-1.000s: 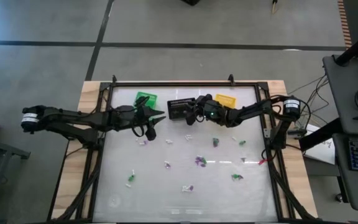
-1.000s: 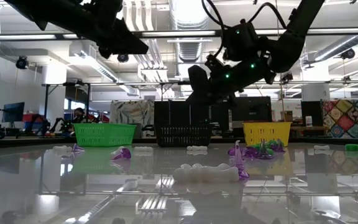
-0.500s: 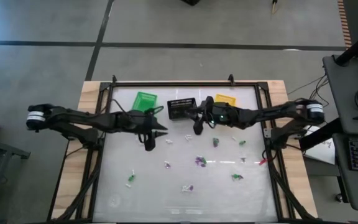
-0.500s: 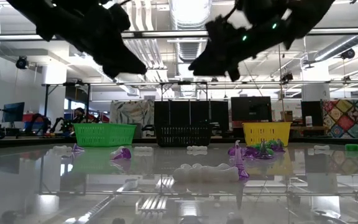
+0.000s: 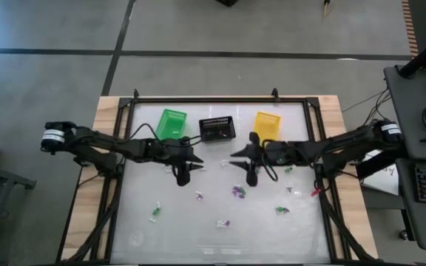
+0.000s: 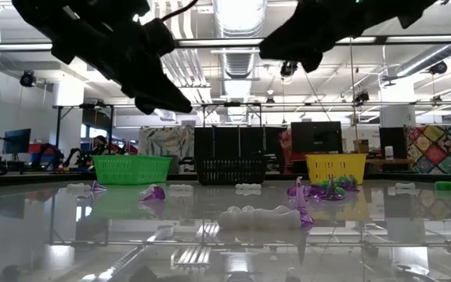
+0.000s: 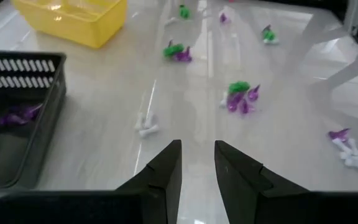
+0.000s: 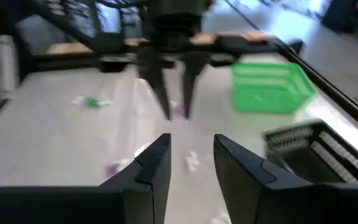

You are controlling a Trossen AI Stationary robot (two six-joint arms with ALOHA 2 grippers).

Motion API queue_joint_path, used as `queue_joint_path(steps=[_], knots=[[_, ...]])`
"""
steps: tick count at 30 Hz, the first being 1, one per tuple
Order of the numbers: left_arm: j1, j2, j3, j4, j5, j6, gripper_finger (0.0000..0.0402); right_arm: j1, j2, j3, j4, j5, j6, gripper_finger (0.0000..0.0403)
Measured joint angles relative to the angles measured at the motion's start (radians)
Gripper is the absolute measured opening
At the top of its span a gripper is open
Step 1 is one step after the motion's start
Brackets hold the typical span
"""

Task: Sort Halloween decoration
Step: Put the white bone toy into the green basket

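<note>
The Halloween decoration is many tiny white, purple and green trinkets lying scattered on the glossy table, such as a purple-green cluster (image 5: 237, 192) (image 7: 241, 96) and a white piece (image 7: 145, 127). One purple trinket (image 7: 17, 115) lies inside the black basket (image 5: 217, 128). My left gripper (image 5: 182, 176) (image 7: 197, 168) hovers open over the table's middle, left of centre. My right gripper (image 5: 251, 177) (image 8: 191, 162) hovers open to its right, facing it. Neither holds anything. In the low view both the left gripper (image 6: 171, 98) and the right gripper (image 6: 288, 47) hang well above the table.
Three small baskets stand in a row near the far edge: green (image 5: 171, 123), black, yellow (image 5: 267, 125). The right wrist view shows the left arm's fingers (image 8: 173, 81) pointing down ahead. A black frame (image 5: 220, 100) rims the table. More trinkets lie toward the near edge (image 5: 223, 223).
My right gripper has drawn away from the black basket, toward the near edge and the right. My left gripper has moved a little toward the near edge and the right. The trinkets on the table have kept still.
</note>
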Motion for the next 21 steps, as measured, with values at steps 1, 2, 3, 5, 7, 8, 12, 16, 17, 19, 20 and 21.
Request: queue_joint_path(steps=[1,2,3,5,7,8,12,16,17,19,20,21], knots=[[-0.008,-0.004,0.000,-0.002,0.000,-0.002,0.0078,0.015,0.001,-0.012,0.029,0.000,-0.010,0.0113],[-0.018,-0.009,0.000,-0.001,0.000,-0.006,0.0078,0.031,0.001,-0.027,0.054,0.000,-0.024,0.0113],[-0.026,-0.015,0.000,0.002,0.000,-0.015,0.0078,0.043,0.003,-0.042,0.083,0.004,-0.036,0.0113],[-0.045,-0.030,0.000,0.002,-0.002,-0.033,0.0078,0.063,0.004,-0.070,0.147,0.034,-0.056,0.0112],[-0.066,-0.042,0.000,-0.002,-0.006,-0.056,0.0078,0.074,-0.002,-0.098,0.184,0.051,-0.072,0.0110],[-0.078,-0.050,0.000,-0.017,-0.008,-0.067,0.0078,0.077,-0.004,-0.105,0.198,0.051,-0.078,0.0109],[-0.129,-0.073,-0.001,-0.100,-0.009,-0.114,0.0078,0.078,-0.012,-0.133,0.198,0.051,-0.050,0.0111],[-0.164,-0.101,-0.001,-0.242,-0.008,-0.189,0.0078,0.078,-0.010,-0.152,0.198,0.052,-0.010,0.0113],[-0.168,-0.109,-0.001,-0.275,-0.008,-0.209,0.0078,0.078,-0.010,-0.155,0.200,0.052,-0.002,0.0113],[-0.174,-0.129,-0.001,-0.380,-0.008,-0.258,0.0078,0.078,-0.009,-0.159,0.195,0.052,0.012,0.0112],[-0.174,-0.136,-0.001,-0.427,-0.008,-0.284,0.0078,0.078,-0.007,-0.158,0.200,0.052,0.018,0.0111],[-0.174,-0.142,-0.001,-0.466,-0.008,-0.305,0.0078,0.078,-0.007,-0.158,0.201,0.052,0.021,0.0110]])
